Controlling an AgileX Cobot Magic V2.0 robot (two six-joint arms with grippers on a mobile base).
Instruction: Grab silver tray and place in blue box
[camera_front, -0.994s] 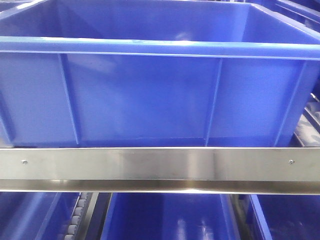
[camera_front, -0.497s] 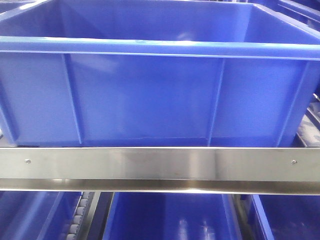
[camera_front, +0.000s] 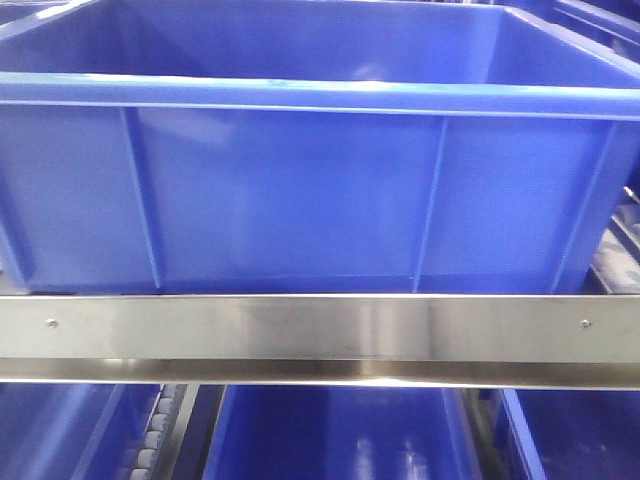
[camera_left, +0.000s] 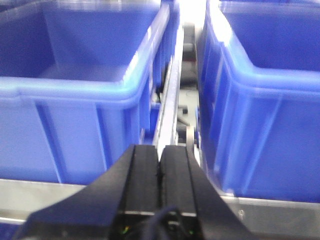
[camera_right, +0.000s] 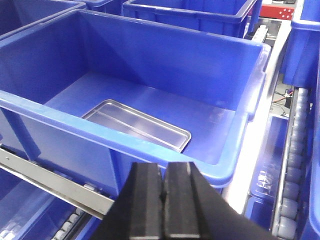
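Note:
The silver tray (camera_right: 137, 124) lies flat on the floor of the blue box (camera_right: 60, 120), near its front wall, in the right wrist view. My right gripper (camera_right: 163, 167) is shut with nothing in it, outside the box and just in front of its near rim. The front view shows only the box's ribbed front wall (camera_front: 300, 190); the tray is hidden there. My left gripper (camera_left: 160, 148) is shut and empty, pointing at the gap between two blue crates.
A steel rail (camera_front: 320, 335) runs under the box. More blue crates (camera_left: 265, 100) stand beside and behind it, others sit on the lower level (camera_front: 330, 435). A roller conveyor (camera_right: 292, 170) runs along the right.

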